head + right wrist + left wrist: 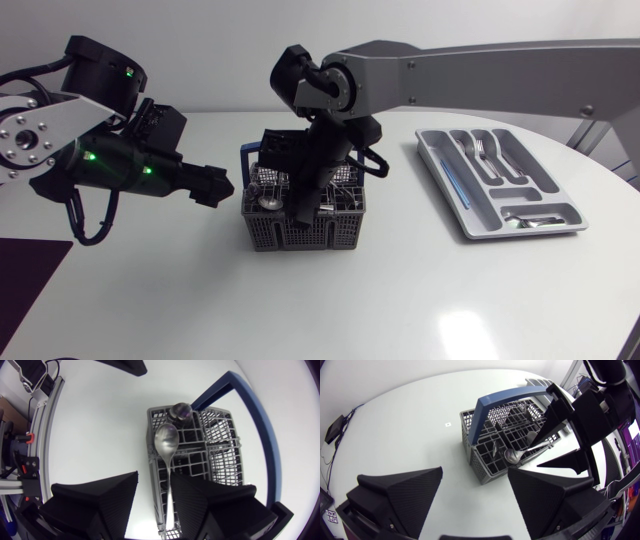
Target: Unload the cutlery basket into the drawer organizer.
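A white round table (400,290) seen from above; a grey plastic cutlery basket (300,232) stands near its middle, and a grey drawer organizer (488,208) lies well apart from it on the right arm's side, with forks (478,150) in one long slot and more cutlery in the cross slot at its near end. The left gripper (222,187) hangs just beside the basket, its fingers spread and holding nothing. The right arm crosses over the table and blocks much of the basket from overhead; the right gripper (155,477) points down into it, fingers apart. A silver spoon (166,440) lies tilted over the basket's grid; its handle runs along one finger, with a clear gap to the other. The basket has a blue arched handle (490,405); a dark round object (180,411) sits in a compartment past the spoon's bowl.
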`<state>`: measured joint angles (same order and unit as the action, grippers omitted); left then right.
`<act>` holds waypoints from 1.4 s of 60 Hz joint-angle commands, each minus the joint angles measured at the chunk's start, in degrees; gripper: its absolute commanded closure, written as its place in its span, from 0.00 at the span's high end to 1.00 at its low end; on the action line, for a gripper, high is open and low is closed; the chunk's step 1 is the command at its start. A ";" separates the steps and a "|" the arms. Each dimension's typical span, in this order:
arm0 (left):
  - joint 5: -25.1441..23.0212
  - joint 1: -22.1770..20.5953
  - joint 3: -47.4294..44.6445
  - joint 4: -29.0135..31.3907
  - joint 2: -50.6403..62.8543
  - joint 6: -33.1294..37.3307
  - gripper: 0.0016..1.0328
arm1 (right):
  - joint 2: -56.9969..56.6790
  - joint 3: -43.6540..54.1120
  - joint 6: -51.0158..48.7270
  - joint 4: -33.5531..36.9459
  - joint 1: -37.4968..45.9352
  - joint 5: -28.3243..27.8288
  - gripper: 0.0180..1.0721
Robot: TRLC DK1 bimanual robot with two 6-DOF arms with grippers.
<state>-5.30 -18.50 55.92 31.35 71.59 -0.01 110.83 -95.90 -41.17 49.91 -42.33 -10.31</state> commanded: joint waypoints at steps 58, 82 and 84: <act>0.38 0.04 -2.92 -1.47 -1.02 -0.69 0.89 | -4.74 14.16 1.62 -17.48 -5.66 17.60 0.44; 0.38 0.04 -3.27 -1.47 -1.72 -0.69 0.89 | -2.72 16.00 1.09 -17.22 -4.96 17.86 0.26; 0.38 -0.04 -3.27 -1.47 -1.72 -0.78 0.89 | -2.72 16.09 1.00 -17.22 -4.87 17.69 0.23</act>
<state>-5.30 -18.50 54.24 30.06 70.59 -0.01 106.21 -82.50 -40.10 31.73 -47.57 6.83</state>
